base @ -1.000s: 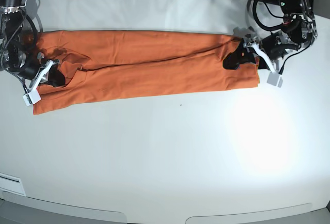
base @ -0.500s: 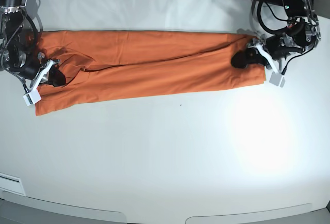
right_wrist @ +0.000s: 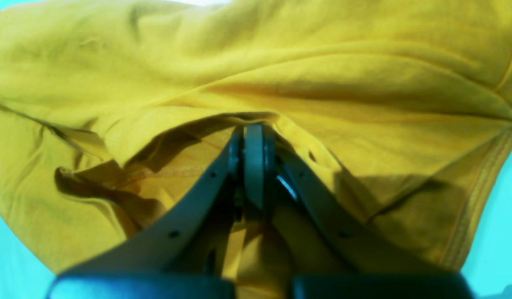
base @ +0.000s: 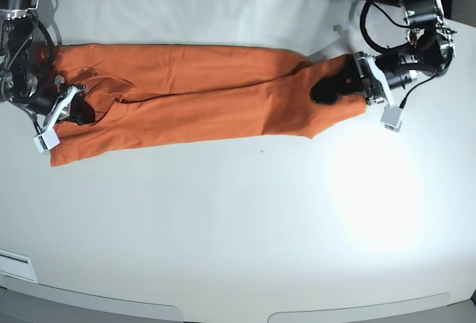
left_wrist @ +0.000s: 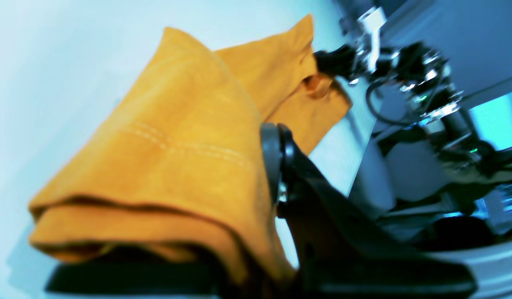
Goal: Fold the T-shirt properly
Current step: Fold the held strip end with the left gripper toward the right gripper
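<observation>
Long, soft orange T-shirt (base: 193, 92) strip

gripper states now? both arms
Left gripper: shut on the T-shirt, end lifted.
Right gripper: shut on the T-shirt.

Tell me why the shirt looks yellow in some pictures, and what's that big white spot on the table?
In both wrist views the color is off: the T-shirt is orange in the base view, yellowish up close. The left wrist view is blurry, mostly behind the left gripper. The spot is lamp glare on the table in the base view.
</observation>
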You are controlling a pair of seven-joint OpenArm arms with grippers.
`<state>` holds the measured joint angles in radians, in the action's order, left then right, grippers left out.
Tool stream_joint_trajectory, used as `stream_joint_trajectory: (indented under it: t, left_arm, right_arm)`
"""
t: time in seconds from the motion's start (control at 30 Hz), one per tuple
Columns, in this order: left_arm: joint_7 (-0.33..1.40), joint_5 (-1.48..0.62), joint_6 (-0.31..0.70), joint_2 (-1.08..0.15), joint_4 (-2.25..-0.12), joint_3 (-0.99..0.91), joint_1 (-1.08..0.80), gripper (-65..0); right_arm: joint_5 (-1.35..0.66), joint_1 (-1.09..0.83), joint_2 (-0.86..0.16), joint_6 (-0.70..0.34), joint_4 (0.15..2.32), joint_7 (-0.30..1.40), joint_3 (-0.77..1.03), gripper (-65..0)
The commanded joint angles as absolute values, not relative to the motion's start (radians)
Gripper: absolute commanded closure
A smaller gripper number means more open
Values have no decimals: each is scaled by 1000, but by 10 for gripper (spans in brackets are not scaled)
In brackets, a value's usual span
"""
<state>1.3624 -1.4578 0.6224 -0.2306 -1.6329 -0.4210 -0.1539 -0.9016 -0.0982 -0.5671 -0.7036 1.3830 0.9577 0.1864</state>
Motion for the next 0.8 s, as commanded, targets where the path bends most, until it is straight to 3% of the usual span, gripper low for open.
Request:
stream_joint_trajectory:
  t: [0.0,0.43,0.73,0.77]
  left_arm:
    - [1355,-1484,630,-218,-1649,-424,-146,0]
    - [1355,-1484,698,-6,-1649,-288,-83,0]
    - [1316,-1384,698,39,-1649,-178,-69,0]
    - [1316,-1383,698,39,-1649,-164,-69,-46]
  right_arm:
    - [-859,-102,-579,-698,1386,1022,184,0]
    - [-859,-102,-579,-698,1386,1032,184,0]
    - [-859,-102,-579,-698,1386,1032,184,0]
    - [-859,-102,-579,-698,1386,1032,184,0]
